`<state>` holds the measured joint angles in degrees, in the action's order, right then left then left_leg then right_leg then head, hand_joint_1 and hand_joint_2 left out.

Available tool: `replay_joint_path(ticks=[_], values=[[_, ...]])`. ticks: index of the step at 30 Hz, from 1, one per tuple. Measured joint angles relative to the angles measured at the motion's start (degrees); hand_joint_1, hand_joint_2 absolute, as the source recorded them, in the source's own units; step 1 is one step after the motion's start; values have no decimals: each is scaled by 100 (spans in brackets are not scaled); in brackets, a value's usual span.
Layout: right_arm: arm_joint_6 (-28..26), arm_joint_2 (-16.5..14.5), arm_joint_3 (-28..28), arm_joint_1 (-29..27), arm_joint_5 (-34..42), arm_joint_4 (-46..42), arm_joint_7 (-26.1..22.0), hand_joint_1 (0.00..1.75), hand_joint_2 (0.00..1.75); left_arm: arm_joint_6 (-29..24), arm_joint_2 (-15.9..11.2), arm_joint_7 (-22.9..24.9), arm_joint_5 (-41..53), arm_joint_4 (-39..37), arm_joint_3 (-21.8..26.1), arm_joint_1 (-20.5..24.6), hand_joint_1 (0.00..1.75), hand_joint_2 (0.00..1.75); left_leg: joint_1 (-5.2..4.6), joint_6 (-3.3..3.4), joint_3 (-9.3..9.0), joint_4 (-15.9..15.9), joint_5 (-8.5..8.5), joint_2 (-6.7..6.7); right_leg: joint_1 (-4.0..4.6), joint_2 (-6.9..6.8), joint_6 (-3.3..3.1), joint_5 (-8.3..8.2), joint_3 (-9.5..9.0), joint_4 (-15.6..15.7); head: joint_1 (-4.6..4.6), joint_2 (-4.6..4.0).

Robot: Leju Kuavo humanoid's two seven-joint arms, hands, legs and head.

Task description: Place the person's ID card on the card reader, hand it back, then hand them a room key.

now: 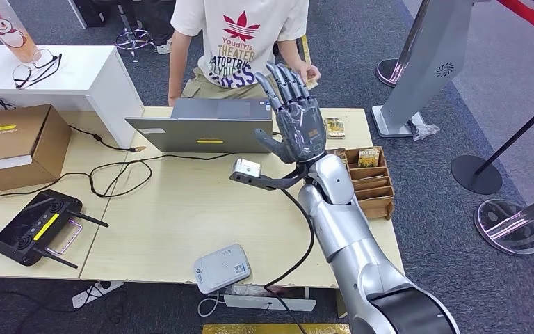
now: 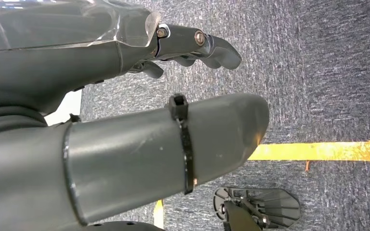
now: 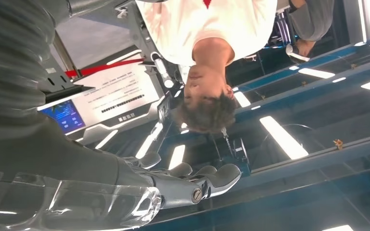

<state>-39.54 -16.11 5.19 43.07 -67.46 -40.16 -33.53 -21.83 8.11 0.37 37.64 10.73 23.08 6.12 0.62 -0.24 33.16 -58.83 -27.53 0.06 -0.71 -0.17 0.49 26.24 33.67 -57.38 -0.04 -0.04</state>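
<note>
A pale wooden table (image 1: pixel 181 229) stands on grey carpet, with a white counter at its far left corner. In the head view, an open laptop (image 1: pixel 201 125) sits at the table's far edge, and a person in a white printed shirt (image 1: pixel 240 42) stands just behind it. The right hand (image 1: pixel 293 115) is raised beside the laptop's right end, fingers spread and extended upward, holding nothing. The person's hand (image 1: pixel 311 73) just beyond it holds a yellowish card (image 1: pixel 306 52), seen edge-on. To the right of the laptop a brown compartmented box (image 1: pixel 368 177) holds cards. At the table's near edge lies a white card reader (image 1: pixel 221 268); a black controller (image 1: pixel 38 226) rests towards the left.

In the left wrist view, the left hand (image 2: pixel 125 120) hangs over grey carpet with a yellow floor line (image 2: pixel 318 150); its fingers are extended open, holding nothing.

In the right wrist view, the right hand's fingers (image 3: pixel 212 178) stretch out, empty, towards the person.
</note>
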Motion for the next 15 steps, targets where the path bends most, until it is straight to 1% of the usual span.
replay_joint_path(ticks=[3,6,8,11,15], values=[[0,1,-44,-46,108,-44,-114,0,175,34,2,-9,61,0,0,4,0,0,0,0,-1,0,0,0,0,0,0,0,1,0,0,0],[0,19,-144,-134,448,-132,-389,0,175,110,1,-44,158,0,-9,12,0,0,0,0,-1,0,0,0,0,0,0,0,1,0,0,0],[0,64,-182,-205,813,-203,-540,0,175,162,0,-54,229,0,-23,21,0,0,0,0,-1,0,0,0,0,0,0,0,1,0,1,0],[0,153,-137,-354,1482,-360,-620,0,175,210,-1,-55,277,0,-38,33,0,0,-1,0,-1,0,0,1,-1,1,0,0,0,0,1,0],[0,297,180,-561,2480,-622,-607,0,175,242,-7,-59,279,0,-64,41,0,0,-1,0,-1,0,0,2,-1,3,0,0,1,1,0,0]])
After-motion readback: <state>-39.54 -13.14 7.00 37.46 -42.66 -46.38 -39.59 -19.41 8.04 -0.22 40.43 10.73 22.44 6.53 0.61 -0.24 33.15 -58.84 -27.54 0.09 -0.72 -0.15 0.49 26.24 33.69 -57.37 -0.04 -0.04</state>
